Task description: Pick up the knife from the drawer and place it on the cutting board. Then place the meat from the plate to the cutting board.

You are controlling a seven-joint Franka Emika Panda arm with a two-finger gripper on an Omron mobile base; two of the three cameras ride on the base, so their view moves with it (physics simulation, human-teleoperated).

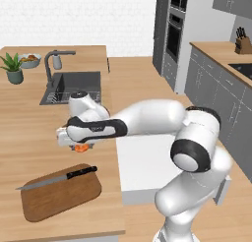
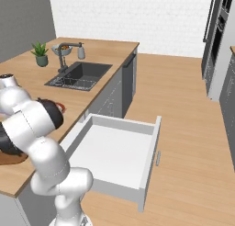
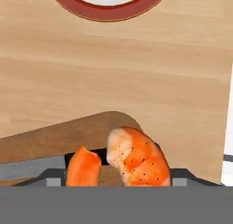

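My gripper (image 1: 80, 143) hangs a little above the counter, just beyond the far end of the cutting board (image 1: 59, 196), and is shut on the meat (image 1: 81, 148). In the hand view the orange-red curled meat (image 3: 136, 157) sits low between my fingers, over the board's rounded corner (image 3: 59, 136). The knife (image 1: 56, 178) lies across the board, black handle toward the drawer side, grey blade (image 3: 27, 167) to the left. The plate (image 3: 109, 11) with its red-brown rim lies beyond on the bare counter. The drawer (image 2: 114, 151) stands pulled out, white inside.
A sink (image 1: 74, 86) with a dark faucet (image 1: 49, 64) is set in the counter farther back. A potted plant (image 1: 14, 69) and a grey bowl (image 1: 29, 60) stand at the far left. A knife block (image 1: 242, 42) is on the right-hand counter.
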